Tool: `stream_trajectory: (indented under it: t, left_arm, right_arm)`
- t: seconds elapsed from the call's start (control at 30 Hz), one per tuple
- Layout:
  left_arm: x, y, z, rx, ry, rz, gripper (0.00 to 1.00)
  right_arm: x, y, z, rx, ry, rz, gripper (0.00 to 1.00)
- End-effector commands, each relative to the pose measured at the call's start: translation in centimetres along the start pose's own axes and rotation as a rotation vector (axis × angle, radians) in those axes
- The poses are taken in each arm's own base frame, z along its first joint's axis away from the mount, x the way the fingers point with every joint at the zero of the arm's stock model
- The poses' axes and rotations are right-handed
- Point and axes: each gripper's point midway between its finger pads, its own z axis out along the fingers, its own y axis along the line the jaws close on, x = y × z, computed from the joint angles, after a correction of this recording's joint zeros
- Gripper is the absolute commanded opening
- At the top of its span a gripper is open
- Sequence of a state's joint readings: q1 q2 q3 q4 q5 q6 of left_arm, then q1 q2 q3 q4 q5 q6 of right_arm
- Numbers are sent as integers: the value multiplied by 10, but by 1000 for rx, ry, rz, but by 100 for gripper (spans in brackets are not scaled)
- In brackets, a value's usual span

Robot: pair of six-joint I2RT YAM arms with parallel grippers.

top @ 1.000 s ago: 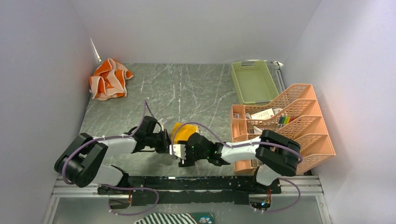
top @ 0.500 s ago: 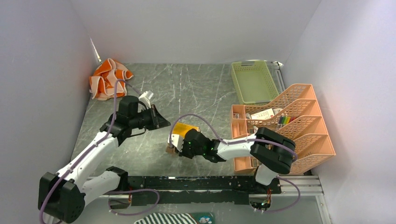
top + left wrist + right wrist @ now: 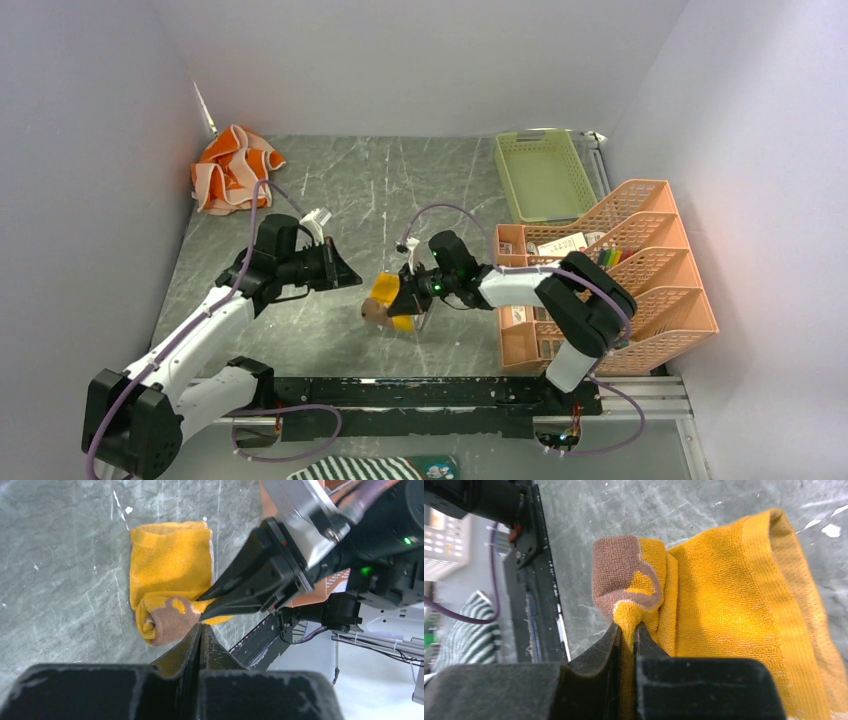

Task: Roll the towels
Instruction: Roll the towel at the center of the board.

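My right gripper is clamped on a fold of the mustard-yellow towel. It pinches the cloth just under the rolled end, where a brown patch curls over right above my fingertips. I hold it there, I judge, because that is the edge of the roll. A grip at the coil lets me turn it over onto the flat part, which spreads away past my fingertips on the table.

My left gripper is pressed shut with nothing between the jaws. The roll lies well below its tips, which are not touching it. The orange towel lies crumpled well behind that gripper, in the far corner, not rolled at all.

A second ago both my grippers were low and crowded together at the near edge of the yellow towel, which lay flatter just past them. Since then the left has lifted off and drawn back to the side. The right has turned and closed on the roll, whose brown end now shows.
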State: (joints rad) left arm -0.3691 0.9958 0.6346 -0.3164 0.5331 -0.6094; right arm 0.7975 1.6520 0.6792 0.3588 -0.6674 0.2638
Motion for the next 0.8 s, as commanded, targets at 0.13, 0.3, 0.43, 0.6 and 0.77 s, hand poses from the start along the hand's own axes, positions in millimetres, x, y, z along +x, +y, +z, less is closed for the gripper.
stream_trajectory:
  t: [0.13,0.3,0.43,0.6,0.77]
  left_arm:
    - [9,-1,17,37,13,4,10]
    - [25,3,33,20,35,-40,10]
    - [36,7,41,21,55,-53,10]
    - [43,12,54,4,82,-22,10]
    - [51,26,76,-11,99,-22,10]
  right_arm:
    - [19,2,11,-239,151,363,0]
    - [24,-16,7,-186,108,412,0]
    - [18,-33,-8,-149,38,464,0]
    - [16,-44,-7,-110,74,428,9]
    - [10,-52,-4,-86,94,401,18]
